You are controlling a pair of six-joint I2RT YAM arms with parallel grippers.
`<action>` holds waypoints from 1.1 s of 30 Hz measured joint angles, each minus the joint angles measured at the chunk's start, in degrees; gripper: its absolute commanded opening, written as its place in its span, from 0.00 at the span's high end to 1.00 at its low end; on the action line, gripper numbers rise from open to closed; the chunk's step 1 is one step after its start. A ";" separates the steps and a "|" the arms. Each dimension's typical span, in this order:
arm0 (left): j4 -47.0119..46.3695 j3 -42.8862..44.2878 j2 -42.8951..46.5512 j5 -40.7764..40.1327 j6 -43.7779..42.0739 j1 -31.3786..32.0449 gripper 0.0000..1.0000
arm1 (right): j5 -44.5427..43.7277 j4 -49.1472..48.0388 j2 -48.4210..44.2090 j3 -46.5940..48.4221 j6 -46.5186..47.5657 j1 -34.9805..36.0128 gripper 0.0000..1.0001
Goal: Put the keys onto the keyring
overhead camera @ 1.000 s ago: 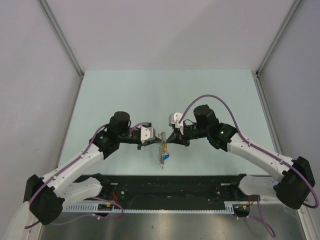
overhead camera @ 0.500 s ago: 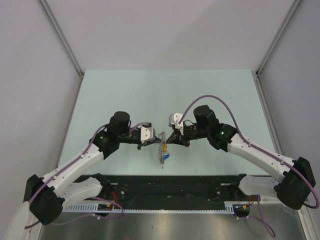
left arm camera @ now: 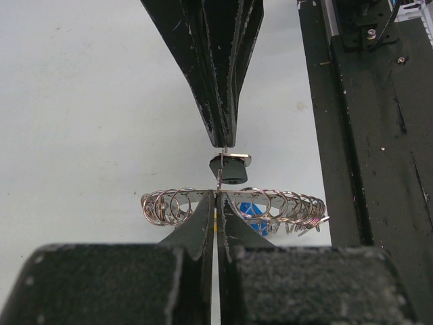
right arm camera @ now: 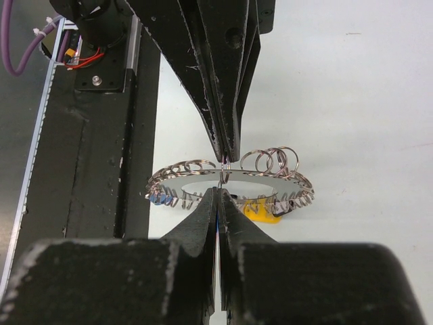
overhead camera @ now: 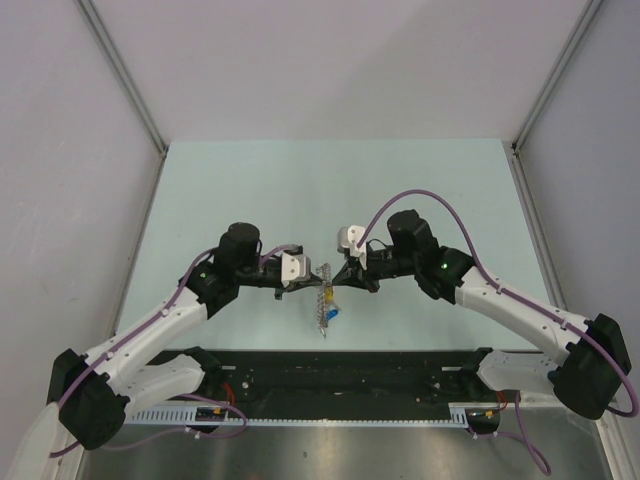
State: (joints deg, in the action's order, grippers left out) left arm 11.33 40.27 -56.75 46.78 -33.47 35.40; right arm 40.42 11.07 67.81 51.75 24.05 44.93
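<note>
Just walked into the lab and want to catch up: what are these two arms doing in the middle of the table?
The left tool, shut, pinches the keyring at its rim; the right tool, also shut, meets it tip to tip and seems to hold the black key there. A blue key and a yellow key hang at the ring.

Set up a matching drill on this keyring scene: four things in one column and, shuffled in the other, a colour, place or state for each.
1 left gripper
2 keyring
3 table
4 black key

A pale green
B at the tips of the right gripper
C shut
D silvery, edged with small wire loops

Pairs: 1-C, 2-D, 3-A, 4-B
</note>
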 measured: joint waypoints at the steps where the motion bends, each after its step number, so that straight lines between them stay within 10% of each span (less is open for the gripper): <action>1: -0.02 0.00 0.00 0.02 0.00 0.00 1.00 | 0.00 -0.13 0.00 0.00 0.00 0.00 1.00; 33: 0.94 0.00 -0.24 0.00 0.00 0.00 1.00 | 0.11 -0.72 1.03 0.00 -0.28 0.26 1.00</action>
State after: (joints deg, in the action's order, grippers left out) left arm 12.27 40.27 -56.99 46.78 -33.47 35.40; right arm 40.53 10.35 68.84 51.75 23.77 45.19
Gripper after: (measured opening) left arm 0.006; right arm 0.009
